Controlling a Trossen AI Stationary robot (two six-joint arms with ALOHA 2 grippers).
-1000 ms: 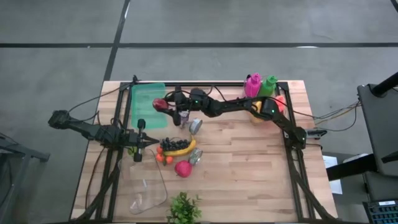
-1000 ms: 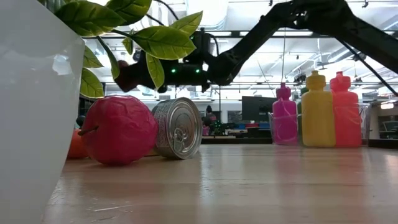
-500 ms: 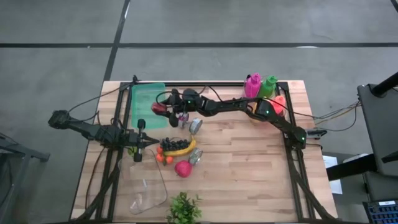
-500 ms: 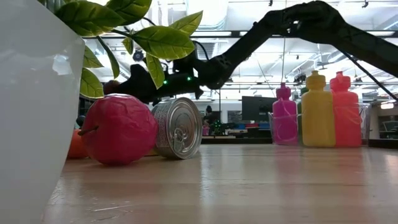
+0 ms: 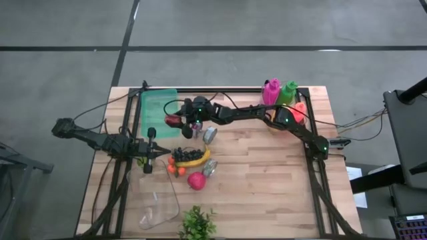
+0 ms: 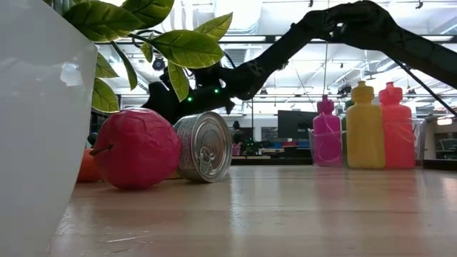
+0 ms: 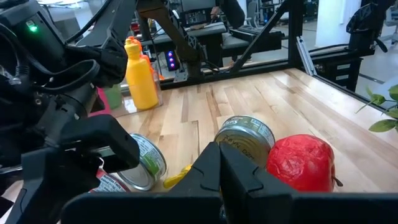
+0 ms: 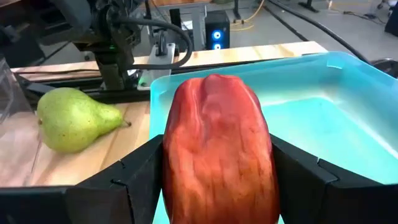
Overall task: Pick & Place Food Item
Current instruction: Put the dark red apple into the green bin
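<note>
A red, ribbed pepper-like food item (image 8: pixel 214 143) sits between my right gripper's (image 8: pixel 216 177) fingers, low over the teal-green tray (image 8: pixel 323 106). In the high view the item (image 5: pixel 171 121) is at the tray's (image 5: pixel 157 107) near right part, with the right arm stretched across from the table's right side. My left gripper (image 5: pixel 152 153) waits shut at the table's left, below the tray; its fingers (image 7: pixel 221 165) point toward the cans and the red apple. In the low view leaves hide the held item. My right gripper pinches the red item by its two broad sides (image 8: pixel 171 155), one finger (image 8: pixel 137 174) on each side. The fingers come roughly level from the table's right. The item is lifted clear over the tray floor and stands upright in the hold.
A green pear (image 8: pixel 74 127) lies on the wood beside the tray. Bananas with grapes (image 5: pixel 190 157), a red apple (image 5: pixel 196 180), two cans (image 5: pixel 210 135), coloured bottles (image 5: pixel 280 92), a potted plant (image 5: pixel 197 223) and a clear container (image 5: pixel 160 207) stand around the table's middle and edges.
My right gripper has carried the red item down and a little toward the table's near edge, staying shut on it over the tray's right part. The left arm has kept still.
</note>
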